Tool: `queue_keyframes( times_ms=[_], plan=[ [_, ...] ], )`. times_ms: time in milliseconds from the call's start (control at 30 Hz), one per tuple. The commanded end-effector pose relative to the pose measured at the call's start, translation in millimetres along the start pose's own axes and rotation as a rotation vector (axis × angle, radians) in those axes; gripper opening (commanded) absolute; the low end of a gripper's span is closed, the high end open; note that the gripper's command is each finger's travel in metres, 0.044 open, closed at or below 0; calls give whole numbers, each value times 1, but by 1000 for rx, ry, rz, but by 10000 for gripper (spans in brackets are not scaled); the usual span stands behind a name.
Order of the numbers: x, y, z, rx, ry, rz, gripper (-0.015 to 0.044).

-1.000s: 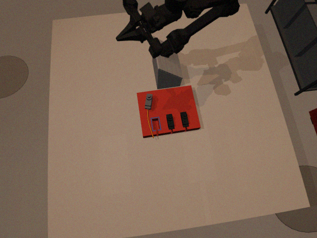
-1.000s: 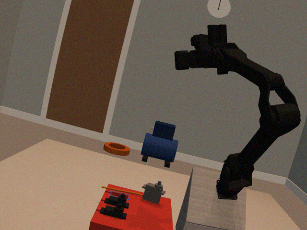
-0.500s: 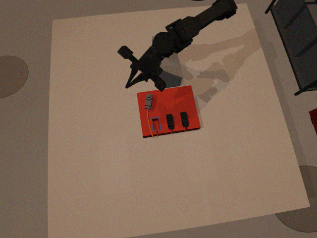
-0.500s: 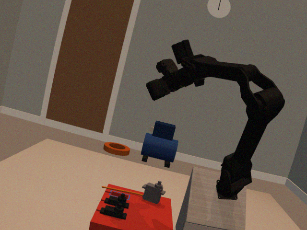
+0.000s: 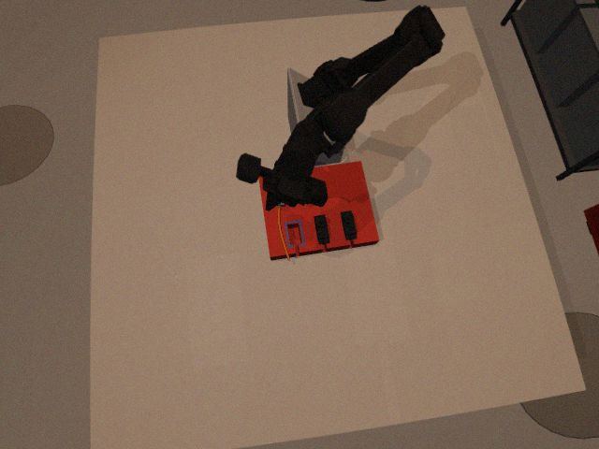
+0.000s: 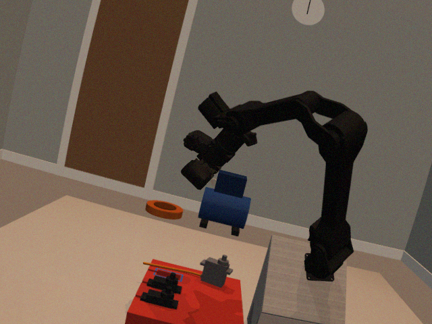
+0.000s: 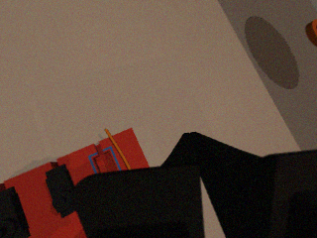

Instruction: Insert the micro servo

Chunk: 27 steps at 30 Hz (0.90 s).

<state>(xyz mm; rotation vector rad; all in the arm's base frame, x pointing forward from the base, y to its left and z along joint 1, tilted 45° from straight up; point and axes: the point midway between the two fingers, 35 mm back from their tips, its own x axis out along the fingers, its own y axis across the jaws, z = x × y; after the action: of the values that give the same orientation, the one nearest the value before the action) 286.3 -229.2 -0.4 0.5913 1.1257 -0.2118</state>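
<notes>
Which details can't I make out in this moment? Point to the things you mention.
- Top: most of the loose servo (image 5: 282,205) (image 6: 214,273), under the gripper (image 5: 268,208) (image 6: 198,183) (image 7: 189,139).
- Wrist: part of the marked pocket (image 5: 294,234) (image 6: 167,273) (image 7: 104,161), behind the gripper.
- Wrist: the farther black servo (image 5: 348,225) (image 6: 158,299) (image 7: 11,213), cut by the left edge.

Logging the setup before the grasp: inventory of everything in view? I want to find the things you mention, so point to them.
deck (image 5: 341,188) (image 6: 216,306) (image 7: 141,156): one, red, on the table
loose servo (image 6: 214,273): one, grey, on the deck
cable (image 5: 280,232) (image 6: 177,268) (image 7: 118,149): one, orange, beside the pocket
pocket (image 5: 294,234) (image 7: 104,161): one, blue-outlined, in the deck
seated servos: two, black, in the deck
ring (image 6: 150,210): one, orange, beyond the table
compressor (image 6: 223,208): one, blue, beyond the table
clock (image 6: 308,9): one, pale, wall
door (image 6: 125,90): one, brown, wall
arm, gripper (image 6: 198,174): one each, black, gripper shut above the deck
</notes>
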Motion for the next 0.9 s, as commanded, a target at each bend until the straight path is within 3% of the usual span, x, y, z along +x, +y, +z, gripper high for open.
queue_keyframes(
  times_ms=[0,567,867],
  plan=[
    [24,26,-18,-52,90,93,0],
    [90,128,-115,-224,466,463,0],
    [93,133,-120,-227,480,476,0]
  ],
)
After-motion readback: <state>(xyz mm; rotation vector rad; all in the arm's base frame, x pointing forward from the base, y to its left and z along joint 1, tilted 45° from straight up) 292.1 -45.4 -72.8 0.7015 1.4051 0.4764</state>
